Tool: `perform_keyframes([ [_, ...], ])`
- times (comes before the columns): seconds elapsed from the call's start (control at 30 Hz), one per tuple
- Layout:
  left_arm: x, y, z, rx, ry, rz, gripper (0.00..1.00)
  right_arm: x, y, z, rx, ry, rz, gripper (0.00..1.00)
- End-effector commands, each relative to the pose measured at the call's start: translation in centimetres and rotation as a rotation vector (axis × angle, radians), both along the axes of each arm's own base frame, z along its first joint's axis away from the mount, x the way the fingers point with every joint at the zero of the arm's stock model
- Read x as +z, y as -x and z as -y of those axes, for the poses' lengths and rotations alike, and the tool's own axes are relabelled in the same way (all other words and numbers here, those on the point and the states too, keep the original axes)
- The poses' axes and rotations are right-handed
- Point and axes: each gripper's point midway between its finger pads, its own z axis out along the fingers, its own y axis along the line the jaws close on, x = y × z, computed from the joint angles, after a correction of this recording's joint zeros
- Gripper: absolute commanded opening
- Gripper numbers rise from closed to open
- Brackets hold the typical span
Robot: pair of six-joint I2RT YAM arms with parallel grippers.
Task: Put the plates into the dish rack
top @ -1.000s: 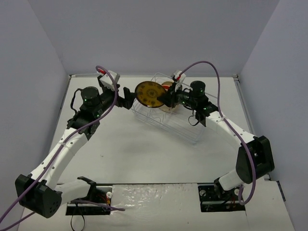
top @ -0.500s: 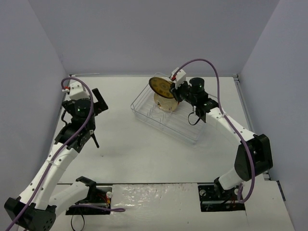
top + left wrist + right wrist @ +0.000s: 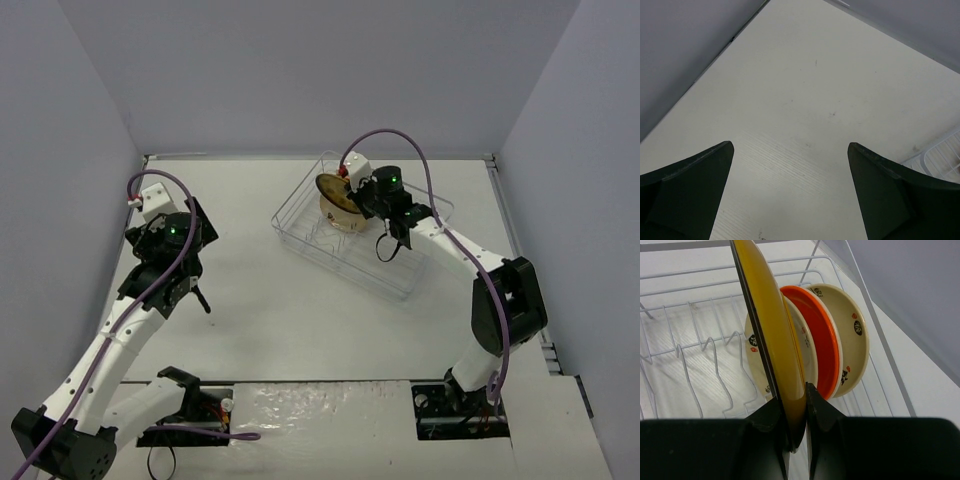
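- The right end effector (image 3: 796, 407) is clenched on the rim of the brown plate (image 3: 771, 325), which it holds on edge over the rack (image 3: 385, 268).
- Just behind it in the rack stand the front cream plate (image 3: 805, 342), the orange-red plate (image 3: 821, 347) and the back cream plate (image 3: 854, 335).
- The left end effector (image 3: 790, 147) is spread wide and holds nothing, over the tabletop (image 3: 805, 85) well apart from the rack.

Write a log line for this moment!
right end effector: shut on dark brown round plate with yellow pattern | plate: upright at silvery wire dish rack, beside three racked cream and orange-red plates | left end effector: open
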Motion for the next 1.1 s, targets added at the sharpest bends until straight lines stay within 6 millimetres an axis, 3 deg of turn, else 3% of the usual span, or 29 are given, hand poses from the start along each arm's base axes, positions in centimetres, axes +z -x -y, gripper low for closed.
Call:
perform_keyframes([
  [0.0, 1.0, 0.0, -0.7, 0.042, 0.010, 0.040, 0.97, 4.0, -1.6, -1.1, -0.085, -0.037, 0.128, 0.00],
  [0.5, 0.8, 0.4, -1.1, 0.054, -0.003, 0.036, 0.97, 0.5, -1.5, -0.6, -0.176, 0.012, 0.077, 0.01],
  [0.63, 0.9, 0.5, -1.1, 0.054, -0.002, 0.038, 0.97, -0.7, -1.4, -0.8, -0.171, 0.009, 0.048, 0.14],
  [0.77, 0.6, 0.6, -1.1, 0.051, 0.001, 0.035, 0.97, -1.2, -1.2, -1.2, -0.159, 0.000, 0.032, 0.20],
  [1.0, 0.6, 0.5, -0.7, 0.020, -0.001, 0.027, 0.97, -0.2, -0.9, -1.7, -0.133, -0.033, 0.045, 0.49],
  [1.07, 0.5, 0.4, -0.6, 0.018, -0.001, 0.025, 0.97, 1.0, -0.6, -2.0, -0.114, -0.061, 0.060, 0.58],
])
